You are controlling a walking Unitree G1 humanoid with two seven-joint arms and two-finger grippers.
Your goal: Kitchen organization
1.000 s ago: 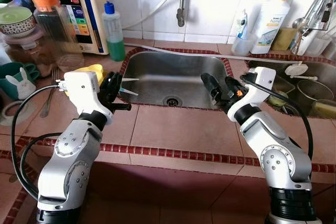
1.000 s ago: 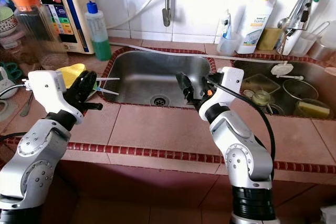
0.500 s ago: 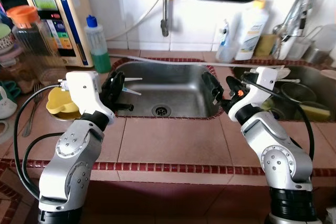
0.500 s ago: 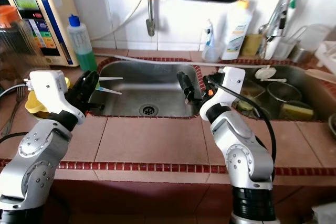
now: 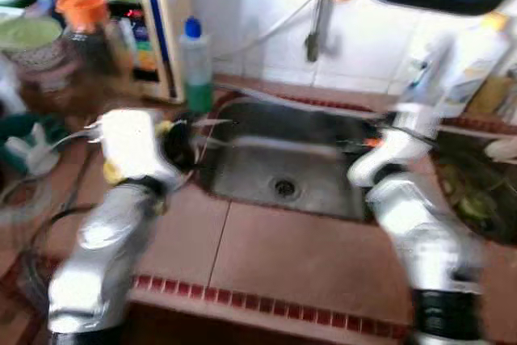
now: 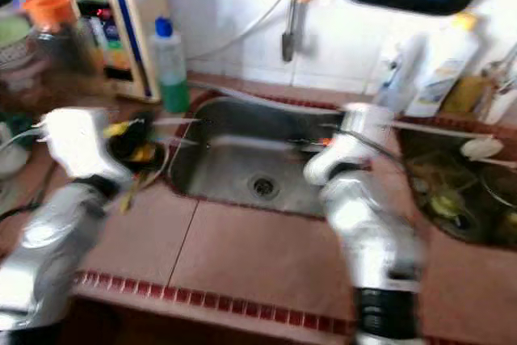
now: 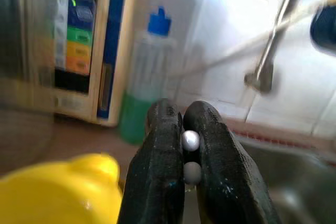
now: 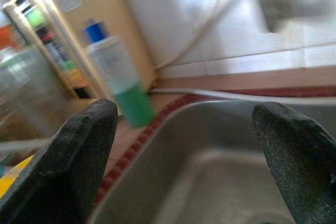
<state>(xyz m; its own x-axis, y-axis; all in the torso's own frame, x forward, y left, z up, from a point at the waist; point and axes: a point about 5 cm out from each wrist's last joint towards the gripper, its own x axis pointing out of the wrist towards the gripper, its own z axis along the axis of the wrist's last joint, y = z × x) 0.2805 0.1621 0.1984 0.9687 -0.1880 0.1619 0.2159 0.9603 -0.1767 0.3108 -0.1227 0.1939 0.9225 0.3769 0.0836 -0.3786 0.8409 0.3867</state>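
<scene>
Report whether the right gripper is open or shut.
Open: in the right wrist view its two black fingers stand wide apart over the steel sink, nothing between them.

A sink (image 5: 283, 169) is set into the worktop (image 5: 307, 256). A bottle (image 5: 196, 66) stands behind its left corner. A second basin (image 6: 452, 191) lies to the right.

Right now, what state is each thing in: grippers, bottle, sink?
Left gripper: shut on two thin white sticks.
Right gripper: open, holding nothing, over the sink.
Bottle: upright, blue cap on, green liquid in the lower part.
Sink: bare basin, drain uncovered.
</scene>
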